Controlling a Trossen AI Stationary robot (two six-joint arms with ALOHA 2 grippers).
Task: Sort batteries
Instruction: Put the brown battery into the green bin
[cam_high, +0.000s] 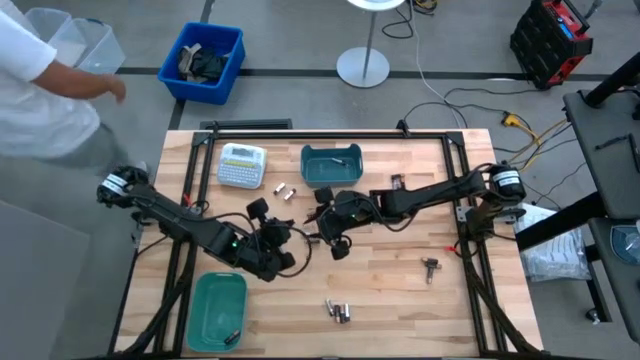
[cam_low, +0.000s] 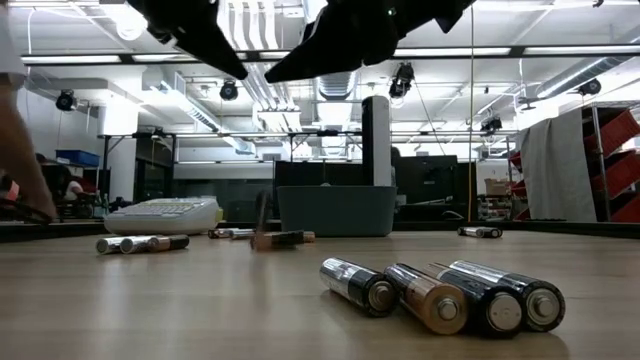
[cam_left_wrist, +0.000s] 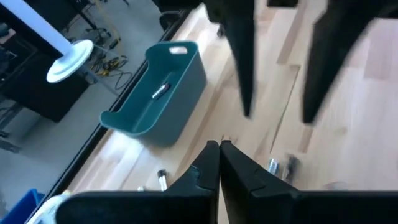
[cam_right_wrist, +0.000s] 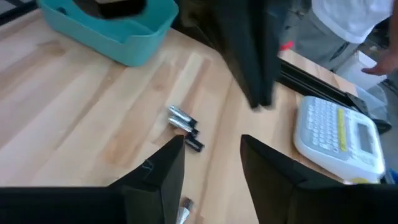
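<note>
Batteries lie loose on the wooden table: three near the white label-maker, several (cam_high: 338, 311) toward the near edge, which fill the front of the low view (cam_low: 440, 294), and several (cam_high: 430, 265) at the right. One battery (cam_left_wrist: 160, 91) lies inside the far teal bin (cam_high: 330, 166). My left gripper (cam_high: 292, 238) hovers mid-table, shut and holding nothing (cam_left_wrist: 218, 146). My right gripper (cam_high: 318, 232) hovers just to its right, open (cam_right_wrist: 211, 146), above bare wood, with three batteries (cam_right_wrist: 184, 122) ahead of its fingers.
A second teal bin (cam_high: 215, 310) sits at the near left corner. The white label-maker (cam_high: 242, 165) stands at the far left of the table. A blue crate (cam_high: 205, 60) is on the floor beyond the table, and a person in white (cam_high: 40, 90) stands at the far left.
</note>
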